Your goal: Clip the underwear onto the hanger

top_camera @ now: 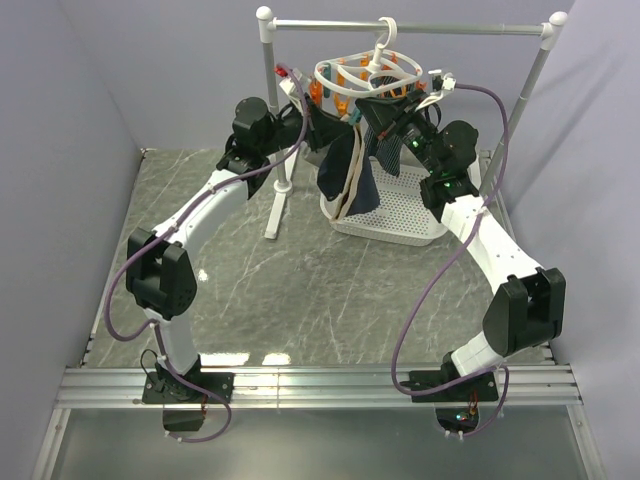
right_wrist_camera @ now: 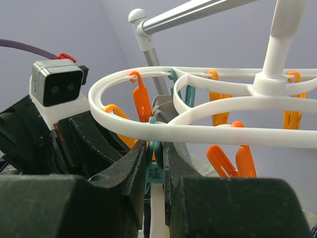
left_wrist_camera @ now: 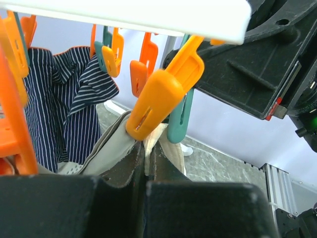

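Left gripper (left_wrist_camera: pixel 145 163): fingers pressed almost together, pinching the beige waistband of the underwear (left_wrist_camera: pixel 106 151) from both sides.
Right gripper (right_wrist_camera: pixel 154 163): fingers drawn close, squeezing a teal clothespin (right_wrist_camera: pixel 155 173) just under the white ring.
Orange clothespin (left_wrist_camera: pixel 161 94): hangs tilted, its tip meeting the waistband's top edge right above the left fingers.
Underwear location: held up under the hanger (right_wrist_camera: pixel 208 130), above the basket (top_camera: pixel 405 225), beside the pinstriped cloth (left_wrist_camera: pixel 64 104).
Counts: one hanger, one underwear, one pinstriped cloth, one basket, one rail stand (top_camera: pixel 420 28), two grippers.
Pins: orange outnumber teal; they overlap too much for an exact count.
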`<state>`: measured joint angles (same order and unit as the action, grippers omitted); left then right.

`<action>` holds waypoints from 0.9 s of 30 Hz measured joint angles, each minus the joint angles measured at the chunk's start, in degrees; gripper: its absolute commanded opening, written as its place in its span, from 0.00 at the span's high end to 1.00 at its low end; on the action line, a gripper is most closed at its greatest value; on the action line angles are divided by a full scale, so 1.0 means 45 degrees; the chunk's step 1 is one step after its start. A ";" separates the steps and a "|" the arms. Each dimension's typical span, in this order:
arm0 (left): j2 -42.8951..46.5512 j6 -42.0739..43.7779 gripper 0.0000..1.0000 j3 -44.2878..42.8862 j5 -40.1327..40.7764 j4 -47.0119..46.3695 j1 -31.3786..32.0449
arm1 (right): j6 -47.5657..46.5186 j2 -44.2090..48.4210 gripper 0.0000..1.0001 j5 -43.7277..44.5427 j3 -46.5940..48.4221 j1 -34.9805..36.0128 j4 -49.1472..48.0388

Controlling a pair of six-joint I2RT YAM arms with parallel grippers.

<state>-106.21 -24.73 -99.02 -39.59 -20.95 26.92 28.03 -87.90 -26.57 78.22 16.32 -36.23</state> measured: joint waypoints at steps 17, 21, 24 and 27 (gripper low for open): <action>0.0073 -0.0049 1.00 0.0000 -0.0486 0.0636 -0.0083 | -0.0311 0.0000 1.00 -0.0350 0.0000 0.0005 -0.0146; 0.0073 -0.0097 1.00 0.0000 -0.0729 0.0675 -0.0107 | -0.0491 0.0000 1.00 -0.0403 0.0000 0.0005 -0.0155; 0.0073 -0.0102 1.00 -0.0029 -0.0913 0.0865 -0.0131 | -0.0525 0.0000 1.00 -0.0476 0.0000 0.0005 -0.0233; 0.0073 -0.0117 1.00 -0.0204 -0.0971 0.1171 -0.0131 | -0.0515 0.0000 1.00 -0.0539 0.0000 0.0005 -0.0340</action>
<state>-105.89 -25.26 -99.94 -43.97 -15.68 26.33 25.71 -87.90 -28.99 78.22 16.34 -37.76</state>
